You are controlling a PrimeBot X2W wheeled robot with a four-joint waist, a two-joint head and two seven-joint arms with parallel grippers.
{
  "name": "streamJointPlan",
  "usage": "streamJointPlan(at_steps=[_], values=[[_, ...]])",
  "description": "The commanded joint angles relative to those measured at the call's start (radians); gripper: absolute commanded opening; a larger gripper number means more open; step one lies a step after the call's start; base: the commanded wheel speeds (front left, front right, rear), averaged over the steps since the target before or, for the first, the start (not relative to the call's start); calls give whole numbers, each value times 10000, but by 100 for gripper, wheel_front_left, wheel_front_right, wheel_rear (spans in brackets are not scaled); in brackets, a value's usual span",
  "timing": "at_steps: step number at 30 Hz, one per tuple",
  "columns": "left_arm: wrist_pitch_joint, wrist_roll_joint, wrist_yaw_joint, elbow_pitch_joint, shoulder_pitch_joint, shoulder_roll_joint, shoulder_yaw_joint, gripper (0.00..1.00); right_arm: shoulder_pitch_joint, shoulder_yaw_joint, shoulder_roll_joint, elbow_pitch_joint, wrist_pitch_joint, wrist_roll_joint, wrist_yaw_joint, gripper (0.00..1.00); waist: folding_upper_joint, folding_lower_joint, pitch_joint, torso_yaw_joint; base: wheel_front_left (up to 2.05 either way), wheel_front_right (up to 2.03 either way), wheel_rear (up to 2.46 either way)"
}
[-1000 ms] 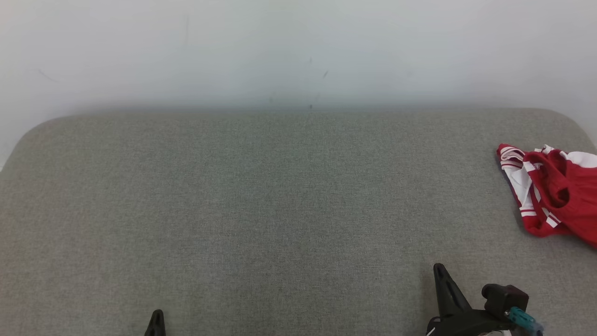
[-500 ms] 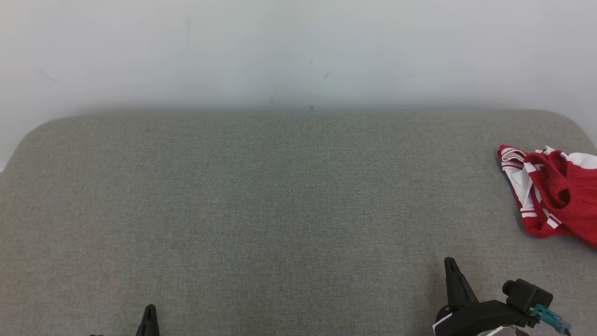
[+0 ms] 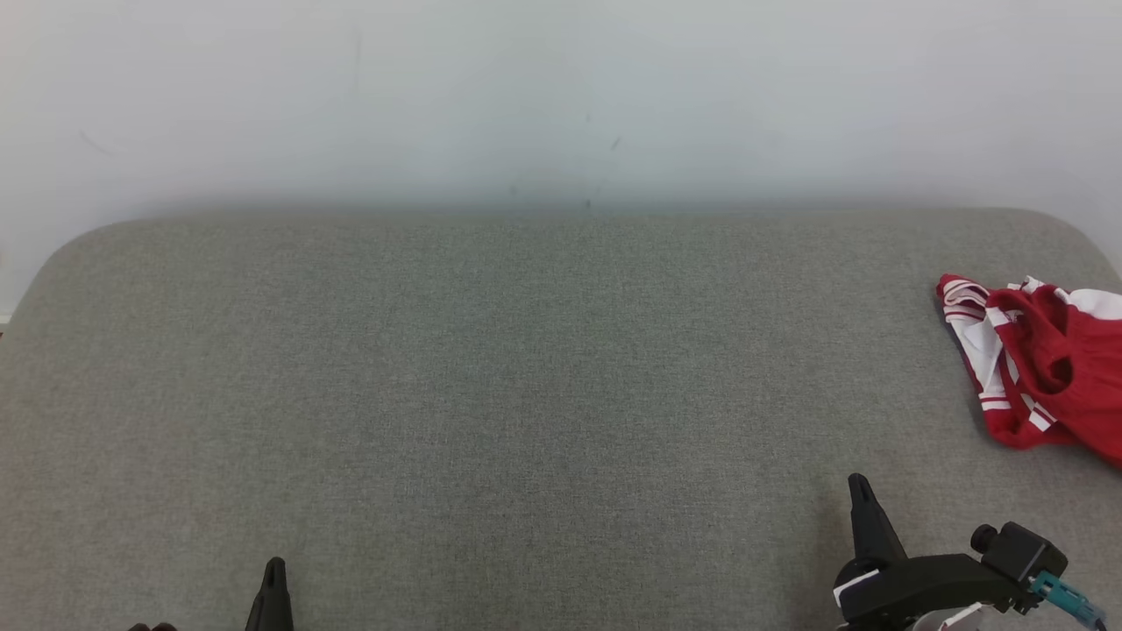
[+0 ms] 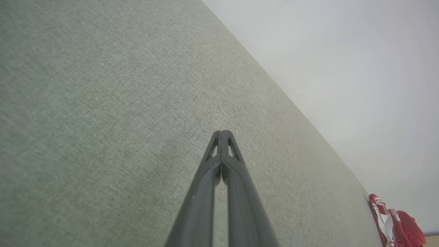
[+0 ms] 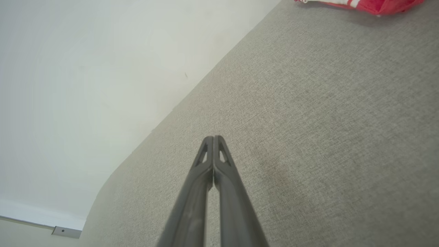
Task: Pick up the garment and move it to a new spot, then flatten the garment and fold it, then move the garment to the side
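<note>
The right claw [image 3: 859, 484], its two long dark fingers pressed together to a single point, grips nothing. It sits at about 5 o'clock in the head view with its tip aimed toward 12 o'clock. Behind it a black wrist block [image 3: 947, 587] carries a small teal plug [image 3: 1065, 600]. The left claw [image 3: 274, 568] is likewise closed and empty, its tip poking up at about 7 o'clock. In each wrist view the fingers meet at the tips with no gap there. A crumpled red garment [image 3: 1047, 364] with white panels and narrow red-and-white striped trim lies at 3 o'clock in the head view. It rests on the right-hand end of a grey woven fabric-covered surface [image 3: 526, 394] and is partly cut off by the frame edge. It lies bunched in a heap, with a striped white edge facing 9 o'clock and red folds looped round a dark hollow near its middle. The garment is well apart from both claws, the right claw being the nearer. It shows at about 4 o'clock in the left wrist view and at about 1 o'clock in the right wrist view. The surface has rounded far corners and meets a plain pale wall [image 3: 561, 88] toward 12 o'clock.
</note>
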State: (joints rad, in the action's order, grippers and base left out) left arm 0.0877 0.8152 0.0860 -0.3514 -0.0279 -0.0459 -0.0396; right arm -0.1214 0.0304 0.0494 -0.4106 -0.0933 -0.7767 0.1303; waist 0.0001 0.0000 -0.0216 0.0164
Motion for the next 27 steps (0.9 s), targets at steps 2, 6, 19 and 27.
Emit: streamJointPlan(at_steps=[2, 6, 19, 27], values=[[-100, 493, 45, 193, -278, -33, -75, 0, -38, 69, 5, 215, 122, -511, 4, 0, -1, 0, 5, -5, 0, 0, 0], [-227, 1008, 80, 259, -309, -34, -123, 0, -26, 121, 6, 321, 253, -1046, 4, 0, -1, 0, 14, -13, 0, 0, 0], [-644, 2619, 171, 453, -456, -40, -267, 0, 15, 291, 7, 647, 682, -2755, 5, 0, -1, 0, 44, -40, 0, 0, 0], [-836, 3367, 200, 542, -491, -44, -338, 0, 36, 370, 7, 787, 871, -3518, 5, 0, -1, 0, 60, -53, 0, 0, 0]])
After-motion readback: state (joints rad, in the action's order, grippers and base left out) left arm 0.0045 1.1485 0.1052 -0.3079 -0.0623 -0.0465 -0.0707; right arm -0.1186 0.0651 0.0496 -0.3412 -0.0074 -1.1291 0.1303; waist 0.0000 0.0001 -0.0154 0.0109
